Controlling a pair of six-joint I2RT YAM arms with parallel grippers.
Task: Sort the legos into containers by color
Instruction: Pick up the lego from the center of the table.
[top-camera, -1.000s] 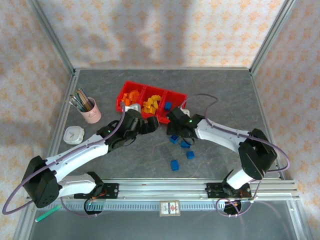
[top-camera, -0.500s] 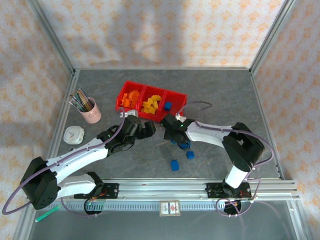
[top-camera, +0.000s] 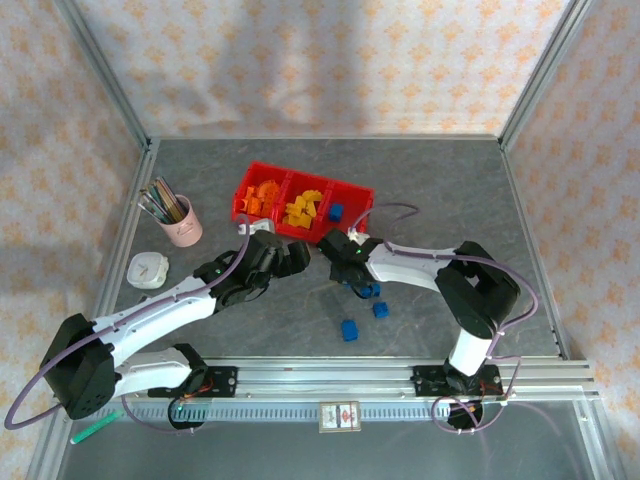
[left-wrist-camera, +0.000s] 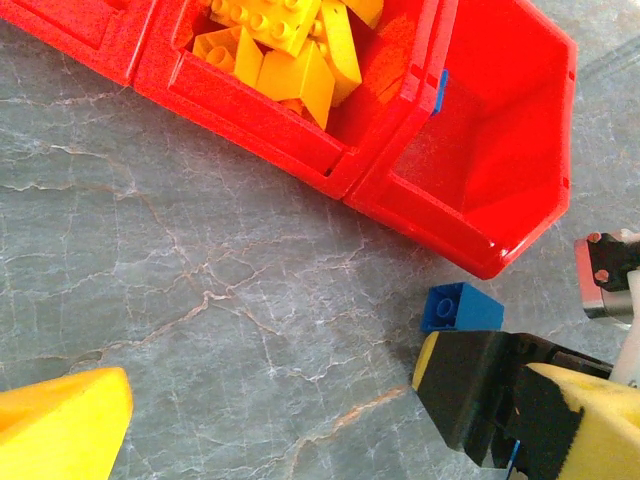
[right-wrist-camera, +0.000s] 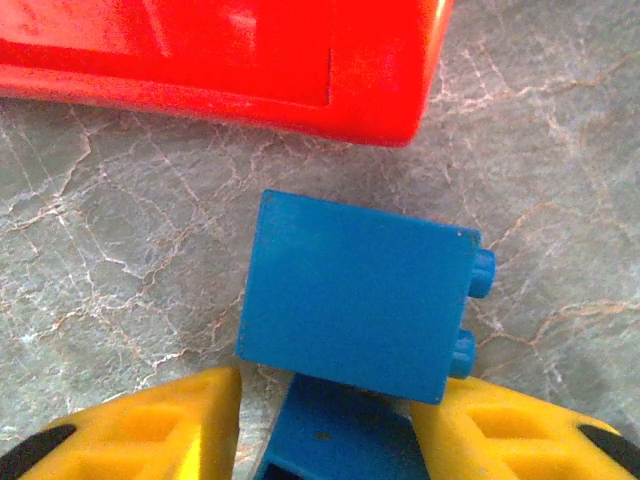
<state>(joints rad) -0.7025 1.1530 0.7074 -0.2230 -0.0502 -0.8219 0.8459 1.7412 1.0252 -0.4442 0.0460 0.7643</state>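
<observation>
My right gripper (right-wrist-camera: 325, 405) sits low on the table (top-camera: 450, 200), yellow fingers (right-wrist-camera: 140, 430) on either side of a blue brick (right-wrist-camera: 335, 440). I cannot tell whether they pinch it. A second blue brick (right-wrist-camera: 355, 295) lies on its side just beyond, near the wall of the red bins (right-wrist-camera: 250, 70). My left gripper (left-wrist-camera: 330, 430) hangs spread wide close by. The bins hold orange bricks (top-camera: 262, 193), yellow bricks (top-camera: 303, 208) and a lone blue one (top-camera: 336, 211).

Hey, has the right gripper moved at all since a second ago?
Yes. The right gripper has come down toward the table in front of the red containers, near their right end.
</observation>
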